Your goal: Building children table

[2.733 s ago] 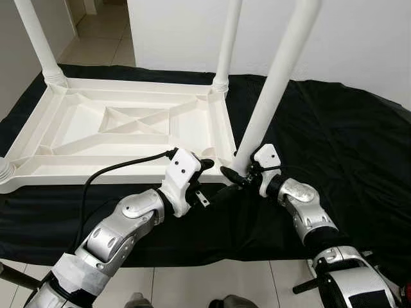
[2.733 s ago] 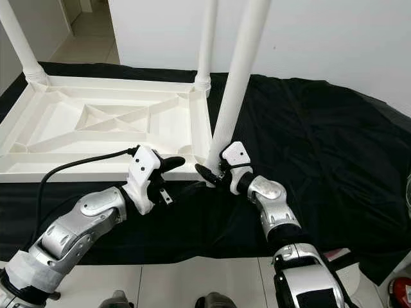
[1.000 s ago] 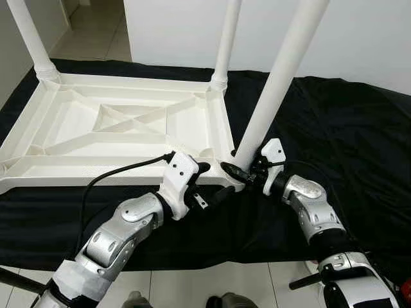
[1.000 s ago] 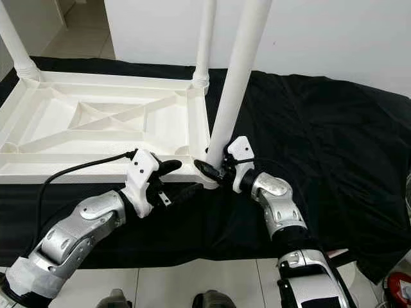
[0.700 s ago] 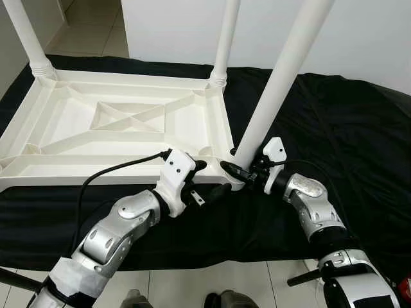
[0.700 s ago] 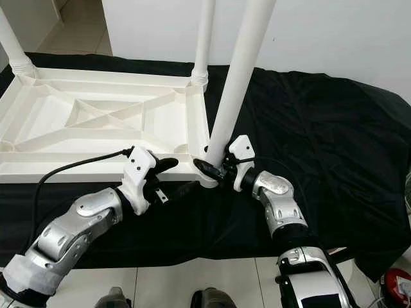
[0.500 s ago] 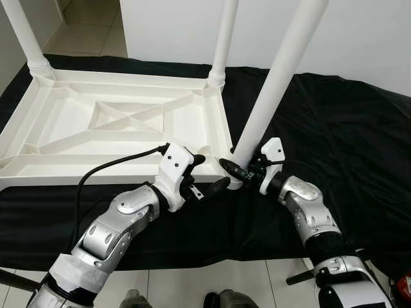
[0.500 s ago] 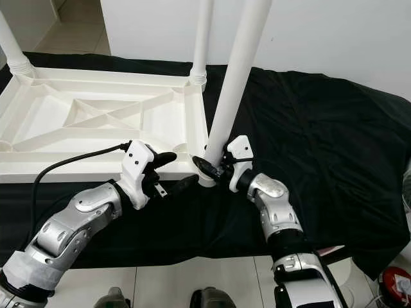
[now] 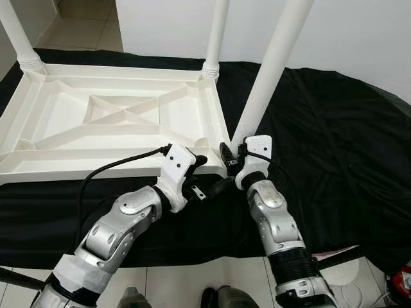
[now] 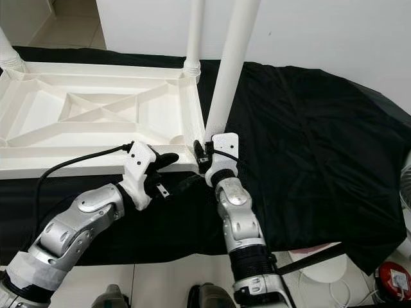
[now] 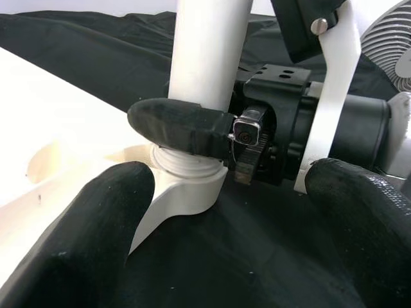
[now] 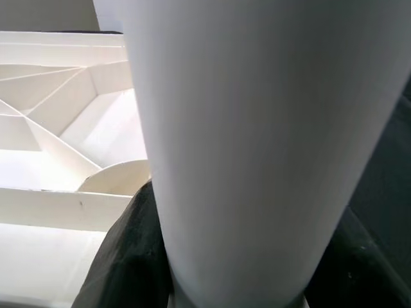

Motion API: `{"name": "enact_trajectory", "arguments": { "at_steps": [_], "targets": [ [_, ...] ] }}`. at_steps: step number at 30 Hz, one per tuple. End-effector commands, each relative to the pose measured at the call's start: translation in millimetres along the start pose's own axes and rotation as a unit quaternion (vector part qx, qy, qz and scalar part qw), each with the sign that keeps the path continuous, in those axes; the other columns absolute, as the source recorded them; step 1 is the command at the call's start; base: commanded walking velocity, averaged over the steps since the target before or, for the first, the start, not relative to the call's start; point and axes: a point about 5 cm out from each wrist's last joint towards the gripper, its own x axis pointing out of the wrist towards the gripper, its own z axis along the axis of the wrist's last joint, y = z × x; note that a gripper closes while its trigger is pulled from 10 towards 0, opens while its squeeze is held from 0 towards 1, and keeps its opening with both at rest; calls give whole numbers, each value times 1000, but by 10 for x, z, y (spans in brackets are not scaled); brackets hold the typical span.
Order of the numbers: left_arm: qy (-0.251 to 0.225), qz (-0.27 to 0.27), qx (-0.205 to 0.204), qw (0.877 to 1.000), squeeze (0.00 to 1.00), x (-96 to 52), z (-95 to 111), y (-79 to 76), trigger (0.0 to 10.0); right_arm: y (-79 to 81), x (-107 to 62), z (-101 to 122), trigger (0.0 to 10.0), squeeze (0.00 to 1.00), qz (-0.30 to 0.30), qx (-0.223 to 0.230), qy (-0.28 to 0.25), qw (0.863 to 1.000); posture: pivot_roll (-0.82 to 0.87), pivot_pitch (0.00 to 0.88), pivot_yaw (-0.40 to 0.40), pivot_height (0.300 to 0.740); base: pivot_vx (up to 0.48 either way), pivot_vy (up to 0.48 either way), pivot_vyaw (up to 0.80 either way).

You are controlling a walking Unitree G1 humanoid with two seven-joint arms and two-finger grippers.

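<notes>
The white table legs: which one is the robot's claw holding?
The near-right leg, gripped at its base by the right claw; the two far-corner legs stand untouched.

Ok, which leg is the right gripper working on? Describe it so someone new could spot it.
An upturned white table top lies on a black cloth, with white legs standing up from its corners. Go to the corner nearest the robot, on its right side: that leg leans, and the right gripper clasps its base while the left gripper waits open beside it.

Home interior: tiled floor (image 9: pixel 96 22) running into a doorway, white wall (image 9: pixel 359 32), black cloth (image 9: pixel 334 147) lying over a table.
</notes>
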Motion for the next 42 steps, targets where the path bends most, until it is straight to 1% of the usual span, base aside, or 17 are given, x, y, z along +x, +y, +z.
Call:
{"name": "enact_trajectory", "arguments": {
  "at_steps": [1,3,4,5,9,10,11,14,19,25,28,31,33,38,39,41,42],
  "targets": [
    [9,-36,2,999,0,17,-18,-35,10000,-52,-72,-179,10000,0,-23,-17,50,998,66,83,-84,740,0,0,0],
    [8,-36,3,999,0,20,-14,-31,10000,-73,-86,-148,10000,0,-27,-17,42,999,66,92,-86,740,0,0,0],
    [7,-35,2,999,0,20,-16,-30,10000,-98,-107,-136,10000,863,-31,-8,34,999,66,98,-87,740,0,0,0],
    [7,-34,3,999,0,19,-14,-30,10000,-104,-126,-128,10000,1000,-30,0,28,999,63,77,-86,740,0,0,0],
    [7,-34,6,999,0,17,-13,-32,10000,-93,-146,-124,10000,1000,-29,8,26,999,63,77,-86,740,0,0,0],
    [3,-29,7,1000,0,12,-8,-10,10000,-92,-155,-116,10000,1000,-24,-10,20,999,66,73,-89,740,0,0,0],
    [-6,-16,3,1000,0,12,17,31,10000,-133,-162,-103,10000,0,-19,-21,15,999,59,60,-83,740,0,0,0],
    [-17,-1,-4,1000,0,11,47,78,10000,-183,-173,-85,10000,0,-15,-31,9,999,59,60,-83,740,0,0,0],
    [-10,-10,12,1000,0,13,37,70,10000,-226,-223,-66,10000,0,11,-53,1,999,57,59,-81,740,0,0,0],
    [-3,-9,20,1000,0,-32,30,117,10000,-313,-313,-64,10000,0,23,-57,-1,998,50,75,-75,740,0,0,0],
    [-7,5,27,1000,0,-56,31,158,10000,-345,-385,-65,10000,0,25,-61,-9,998,50,79,-78,740,0,0,0],
    [-10,10,30,999,0,-59,35,173,10000,-362,-416,-68,10000,0,22,-49,-15,998,51,82,-77,740,0,0,0],
    [-5,18,37,999,0,-84,17,215,10000,-383,-478,-55,10000,0,16,-35,-29,999,48,84,-77,740,0,0,0],
    [18,30,54,998,0,-167,-35,316,10000,-401,-613,-50,10000,0,12,-36,-44,998,45,92,-71,740,0,0,0],
    [18,30,54,998,0,-167,-35,316,10000,-401,-613,-50,10000,0,12,-36,-44,998,45,92,-71,740,0,0,0],
    [36,32,67,997,0,-244,-65,389,10000,-418,-695,-43,10000,0,19,-30,-49,998,40,95,-67,740,0,0,0],
    [54,40,80,995,0,-326,-110,473,10000,-453,-768,-44,10000,0,23,-32,-52,998,38,94,-60,740,0,0,0]
  ]
}}
